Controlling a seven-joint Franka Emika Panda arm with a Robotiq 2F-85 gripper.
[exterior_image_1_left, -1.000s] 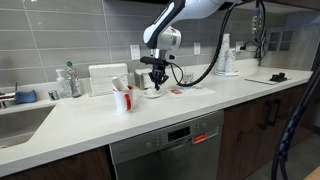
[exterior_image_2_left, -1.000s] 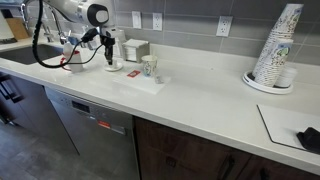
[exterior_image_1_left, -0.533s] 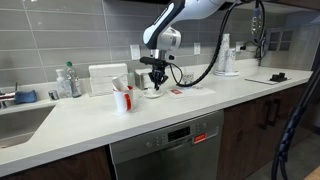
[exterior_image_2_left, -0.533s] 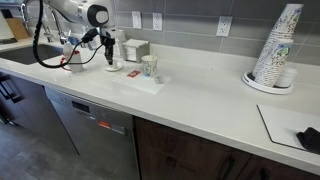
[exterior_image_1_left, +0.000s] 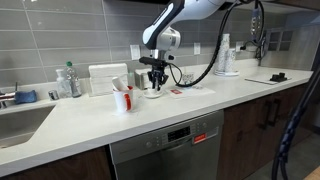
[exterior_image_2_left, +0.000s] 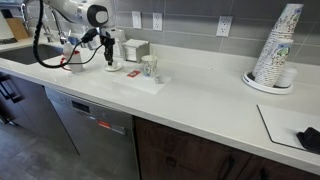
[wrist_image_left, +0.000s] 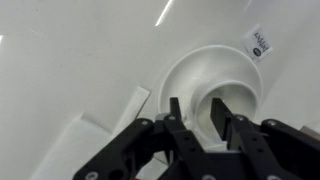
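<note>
**Tool** (wrist_image_left: 199, 106): on a white arm (exterior_image_1_left: 185, 12) that bends down from above. It hangs low over the worktop (exterior_image_1_left: 90, 125), pointing straight down. Its fingers (wrist_image_left: 175, 112) stand a little apart, one outside the near wall of a bowl (wrist_image_left: 215, 70) and one inside, so the wall lies between them. Whether they pinch it or are clear of it I cannot tell. The approach from above looks suited to a rim hold, since the bowl seems too broad to span whole.

**Bowl**: small, white and upright, apparently empty. It stands on the left half of the worktop, towards the far tiled wall, directly under the tool.

**Packet** (wrist_image_left: 259, 45): small and labelled, lying flat just beside the bowl without touching it.

**Napkin** (wrist_image_left: 130, 108): a flat white strip on the bowl's other side, near it.

**White and red cup** (exterior_image_1_left: 122, 99): left of the bowl. It holds upright pieces too small to name, likely kept there for easy reach.

**Box** (exterior_image_1_left: 107, 78): white, set against the far wall, left of the tool.

**Bottle** (exterior_image_1_left: 70, 80): beside the sink (exterior_image_1_left: 20, 118), far left, well apart from the bowl.

**Paper cup** (exterior_image_2_left: 149, 66): patterned and upright, right of the tool.

**Cup stack** (exterior_image_2_left: 277, 45): tall, far right, well apart from the work.

**Dishwasher** (exterior_image_1_left: 168, 148): under the worktop, door shut.
</note>
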